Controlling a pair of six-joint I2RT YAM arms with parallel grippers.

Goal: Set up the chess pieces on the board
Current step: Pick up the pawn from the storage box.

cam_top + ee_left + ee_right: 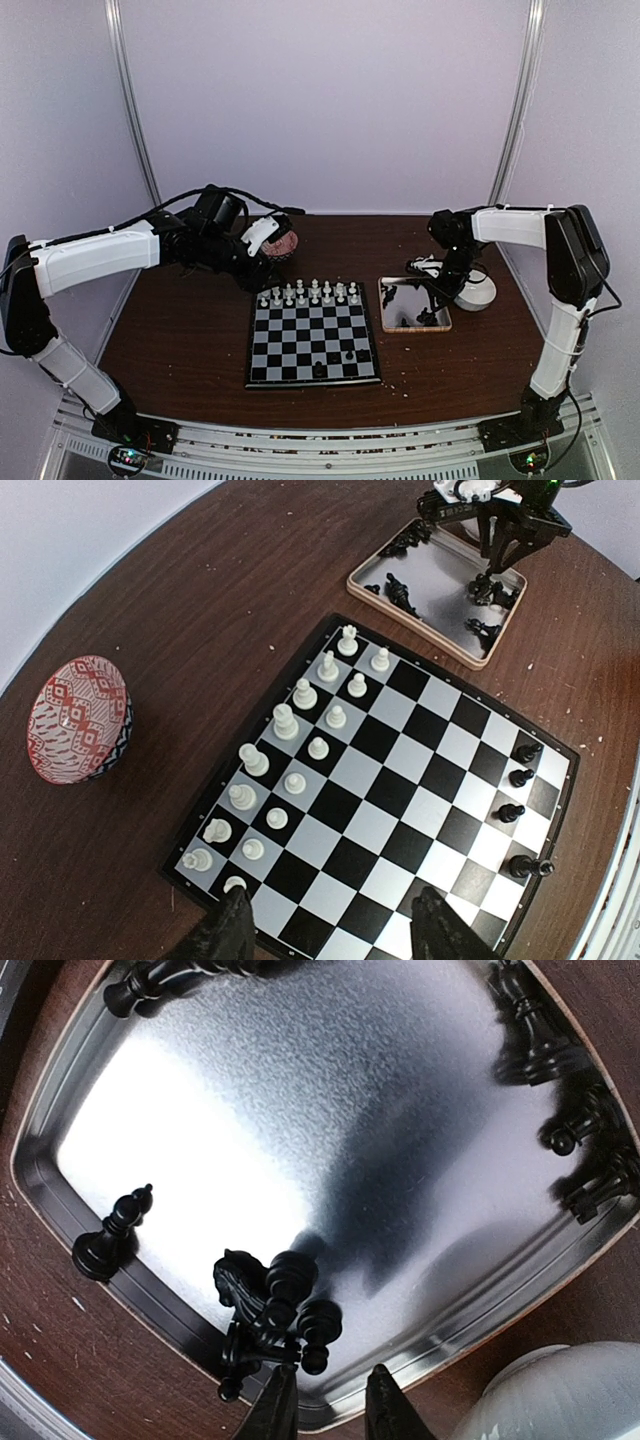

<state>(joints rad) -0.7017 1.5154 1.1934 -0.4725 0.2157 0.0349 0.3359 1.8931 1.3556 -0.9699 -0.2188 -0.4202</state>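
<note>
The board [312, 342] lies mid-table. Two rows of white chess pieces [308, 292] stand along its far edge, also seen in the left wrist view as white pieces [300, 730]. Several black pieces [518, 810] stand along the opposite edge. My left gripper [335, 932] hovers open over the board's far left corner with nothing between its fingers. A metal tray [200, 1190] holds loose black pieces, with a tangled cluster [272, 1310] near its rim. My right gripper [328, 1410] hangs just beside that cluster, its jaws narrowly apart and empty.
A red-patterned bowl [78, 718] sits on the brown table beyond the board's far edge, behind my left arm [100, 255]. A white bowl [478, 292] stands right of the tray [392, 322]. More black pieces [535, 1030] lie along the tray's far side. Pale crumbs dot the tabletop.
</note>
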